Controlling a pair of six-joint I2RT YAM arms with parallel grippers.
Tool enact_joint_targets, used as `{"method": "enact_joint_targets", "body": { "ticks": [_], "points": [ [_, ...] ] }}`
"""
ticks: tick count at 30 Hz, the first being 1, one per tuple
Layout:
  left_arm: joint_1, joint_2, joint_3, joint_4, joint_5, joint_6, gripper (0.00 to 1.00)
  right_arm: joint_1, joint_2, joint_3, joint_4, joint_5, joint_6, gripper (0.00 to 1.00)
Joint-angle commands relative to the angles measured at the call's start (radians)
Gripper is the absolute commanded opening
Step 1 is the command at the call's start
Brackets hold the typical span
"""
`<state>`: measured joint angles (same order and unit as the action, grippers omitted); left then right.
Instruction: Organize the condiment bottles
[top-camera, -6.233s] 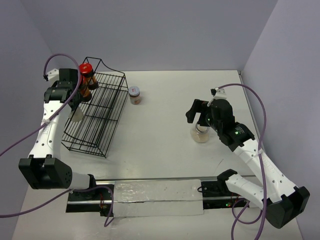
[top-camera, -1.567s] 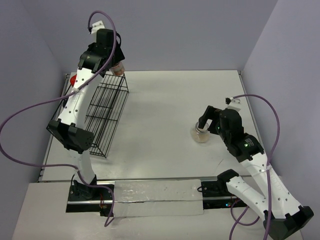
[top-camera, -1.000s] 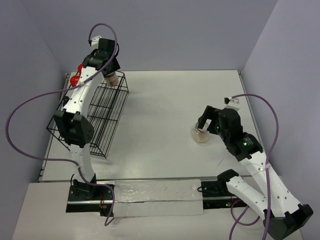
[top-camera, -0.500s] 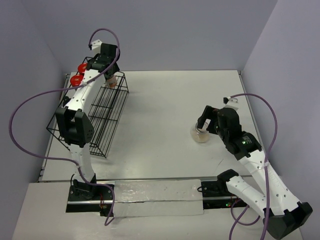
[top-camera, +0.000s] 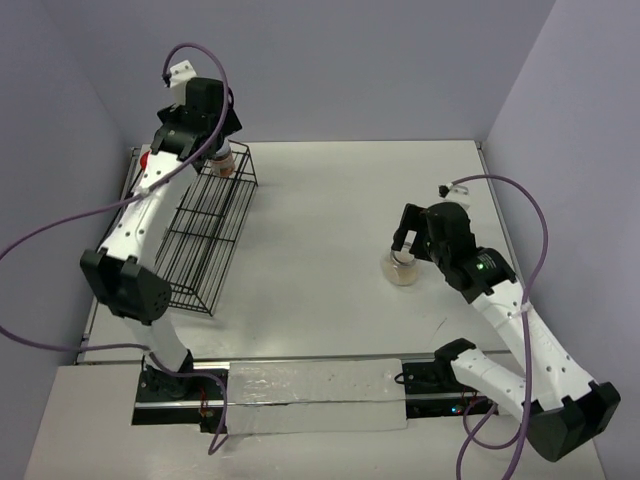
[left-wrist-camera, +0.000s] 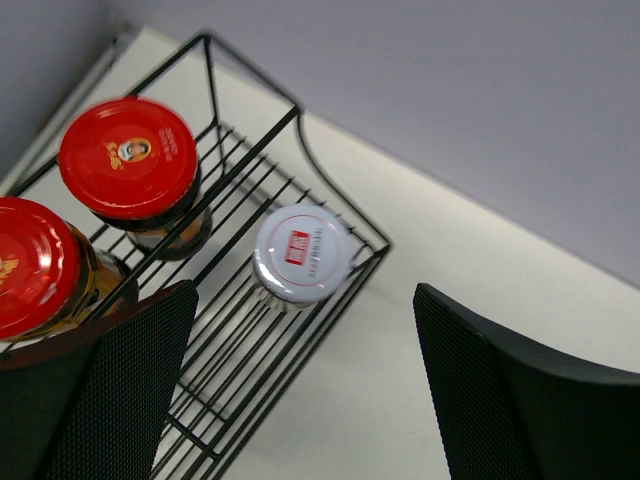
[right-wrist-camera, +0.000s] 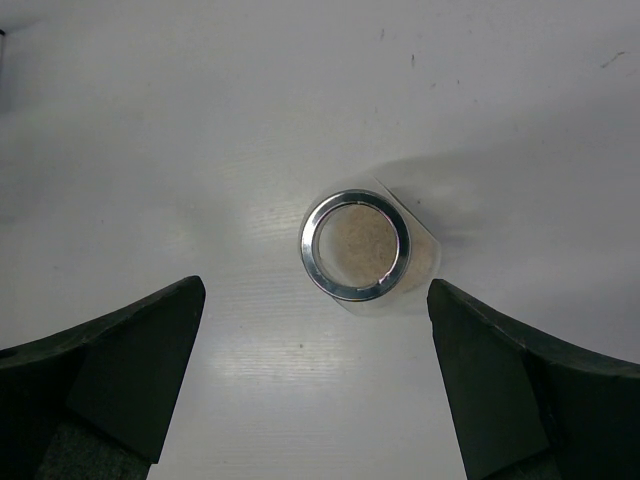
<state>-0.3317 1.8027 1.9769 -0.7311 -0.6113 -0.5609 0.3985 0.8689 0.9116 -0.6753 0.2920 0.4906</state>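
Silver-lidded jar (left-wrist-camera: 302, 253) sits in rack (top-camera: 205, 225); my left gripper (left-wrist-camera: 305, 380) above it, gaping, empty. Right gripper (right-wrist-camera: 315, 340) gaping, empty over beige jar (right-wrist-camera: 352, 245), well right of rack. Next, I reckon: descend, clamp.

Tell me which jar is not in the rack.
The wide clear jar with beige contents, standing alone on the table; both red-lidded jars and the silver-lidded jar sit in the wire rack.
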Motion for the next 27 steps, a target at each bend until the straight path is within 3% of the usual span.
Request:
{"method": "enact_joint_targets", "body": {
  "ticks": [1,7,11,16,27],
  "points": [
    [-0.154,-0.197,-0.092,0.137,-0.14,0.093,0.97,-0.006,0.08,0.075,-0.083,0.041,0.0,1.0],
    [-0.234,-0.272,-0.131,0.09,-0.118,0.047,0.95,-0.006,0.178,0.071,-0.106,0.07,0.042,1.0],
    [-0.287,-0.378,-0.29,0.179,-0.068,0.039,0.95,-0.019,0.24,0.061,-0.062,0.037,0.029,1.0],
    [-0.311,-0.405,-0.38,0.198,-0.069,-0.02,0.95,-0.028,0.365,0.097,-0.041,0.005,0.032,1.0],
    [-0.319,-0.403,-0.39,0.193,-0.082,-0.009,0.95,-0.046,0.402,0.029,0.027,-0.015,0.069,0.99]
  ]
}}
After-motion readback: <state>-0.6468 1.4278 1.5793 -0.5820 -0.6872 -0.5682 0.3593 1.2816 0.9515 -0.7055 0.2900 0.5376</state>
